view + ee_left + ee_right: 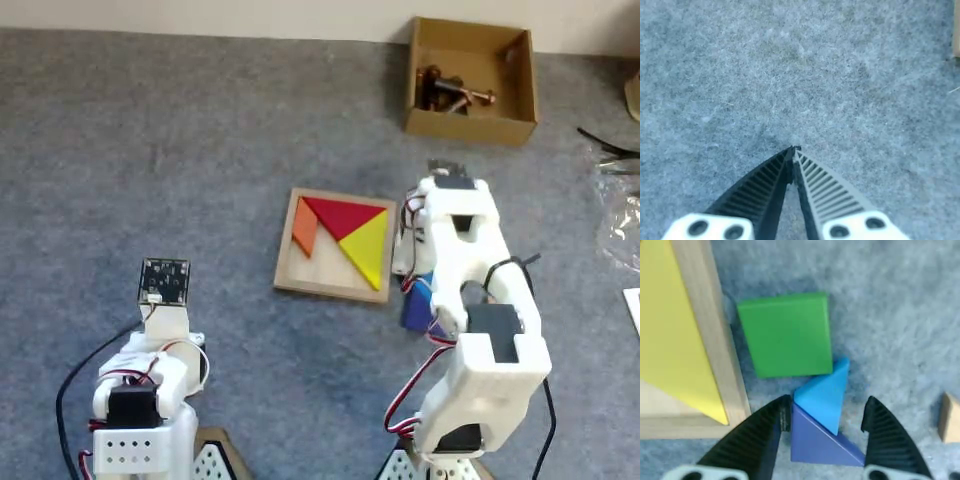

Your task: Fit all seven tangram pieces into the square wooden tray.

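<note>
Tangram pieces, nearest first: a dark blue triangle (pixel 820 445) lies on the grey carpet (pixel 150 150) just off the tray's near right corner, with a light blue triangle (pixel 822 392) touching it. Cannot tell whether the light one overlaps the dark one.

Directly over this pair hangs the right gripper (pixel 826 412), jaws spread wide. One finger (pixel 765 435) sits right at the edge of the blue triangles; the other stands clear, with carpet between. Nothing gripped. The white right arm (pixel 470 300) stretches out from its base at near right and covers most of these pieces from above.

The green square (pixel 785 335) lies flat on the carpet just beside the tray's right rim, one corner close to the light blue triangle's tip. A tan wooden block (pixel 949 417), cut off at the frame edge, lies near the blue pair on the side away from the tray.

At near left, the left gripper (pixel 794 150) has its fingers pressed together tip to tip, holding nothing, over carpet well left of the tray.

The square wooden tray (pixel 325 290) sits mid-table, slightly rotated. Inside:
- orange parallelogram (pixel 305 228) against the left wall
- red triangle (pixel 343 213) along the far wall
- yellow triangle (pixel 368 250) along the right wall
- pale tray floor showing in the near left part

At far right stands an open cardboard box (pixel 470 125) with metal parts (pixel 450 92) inside. Clear plastic (pixel 620 230) and black cables (pixel 605 150) lie at the right edge
</note>
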Motion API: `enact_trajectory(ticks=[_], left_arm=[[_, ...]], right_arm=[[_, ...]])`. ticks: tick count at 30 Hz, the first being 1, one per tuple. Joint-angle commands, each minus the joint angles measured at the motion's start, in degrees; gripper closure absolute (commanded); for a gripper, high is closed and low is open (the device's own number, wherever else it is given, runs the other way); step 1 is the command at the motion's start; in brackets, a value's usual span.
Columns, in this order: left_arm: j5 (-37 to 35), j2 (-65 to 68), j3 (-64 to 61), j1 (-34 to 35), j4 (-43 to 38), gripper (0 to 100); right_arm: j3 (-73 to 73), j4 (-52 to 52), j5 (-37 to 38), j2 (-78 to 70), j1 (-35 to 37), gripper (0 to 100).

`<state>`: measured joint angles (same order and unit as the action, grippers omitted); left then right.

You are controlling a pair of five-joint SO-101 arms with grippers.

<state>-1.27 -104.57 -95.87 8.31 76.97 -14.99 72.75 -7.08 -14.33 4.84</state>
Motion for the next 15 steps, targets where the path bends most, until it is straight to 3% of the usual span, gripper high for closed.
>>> enact_trajectory(ticks=[1, 15], left_arm=[[0.4, -0.3, -1.3, 0.7, 0.4, 99], [0.4, -0.3, -1.3, 0.7, 0.4, 99]], right_arm=[[0.1, -1.5, -0.5, 1.1, -0.7, 77.4], [0.0, -4.0, -0.3, 0.8, -0.7, 77.5]])
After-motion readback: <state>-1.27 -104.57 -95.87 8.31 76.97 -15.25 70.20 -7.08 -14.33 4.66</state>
